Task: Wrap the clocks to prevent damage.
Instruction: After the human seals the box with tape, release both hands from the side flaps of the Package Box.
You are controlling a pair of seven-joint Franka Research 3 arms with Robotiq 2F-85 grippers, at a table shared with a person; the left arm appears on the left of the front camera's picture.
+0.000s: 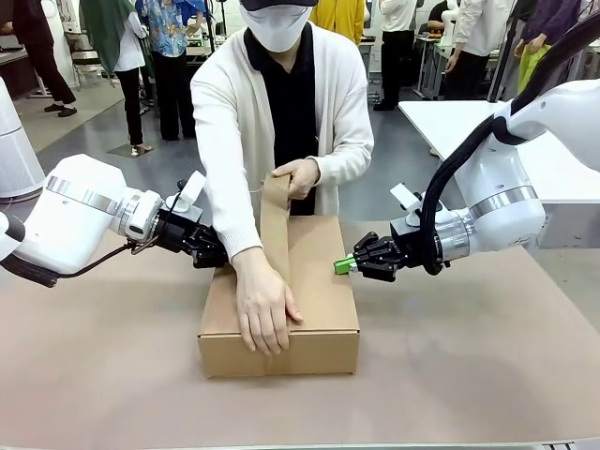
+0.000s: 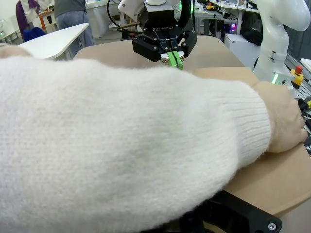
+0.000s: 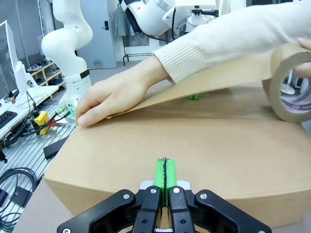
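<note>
**Closed cardboard box being taped between two robot grippers**

Front view, left to right. The left gripper (image 1: 217, 255), black with green pads, meets the left side of the plain brown rectangular cardboard box (image 1: 323, 309); the person's white knitted sleeve (image 1: 223, 178) hides its fingertips here, but the right wrist view shows green pads (image 3: 194, 96) together at the far edge of the box lid, so the jaws are clenched with nothing between them. The box stands on the brown table (image 1: 487, 375), flaps down. The person's one hand (image 1: 264, 305) presses the free end of a strip of brown paper packing tape (image 1: 275, 225) onto the lid near the box's near edge; the other hand (image 1: 298, 176) holds the brown tape roll (image 3: 290, 82) above the far edge, the strip stretched taut between them. The right gripper (image 1: 343, 265) has its green pads pressed together, empty, tips at the right edge of the box's lid. No clock is visible.
</note>
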